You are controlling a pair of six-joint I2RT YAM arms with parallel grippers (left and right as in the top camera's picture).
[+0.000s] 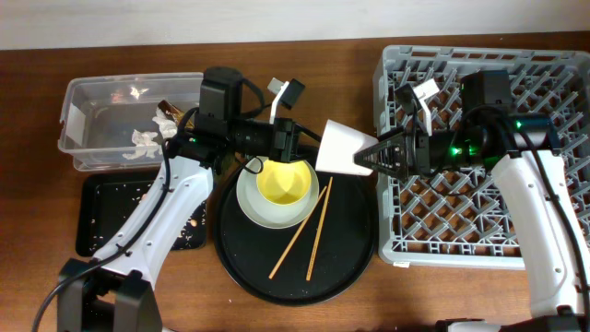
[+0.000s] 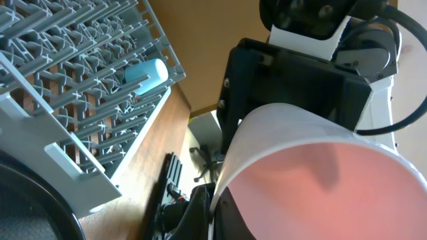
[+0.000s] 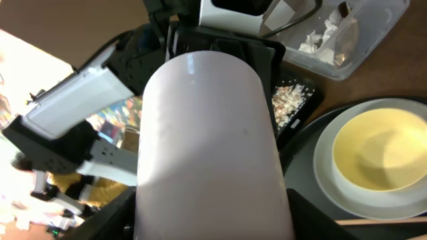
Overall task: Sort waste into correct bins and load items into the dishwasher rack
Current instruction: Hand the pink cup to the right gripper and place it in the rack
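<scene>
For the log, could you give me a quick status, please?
Right fingers are closing around pink cup beside rack; left fingers pinch its rim. Blue cup racked. Nothing blocking.

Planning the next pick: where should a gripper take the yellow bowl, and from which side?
Pinch the yellow bowl by its rim from above, one finger inside, one outside. It sits upright, mouth up, nested in the plate, whose raised edge likely blocks a side approach.
</scene>
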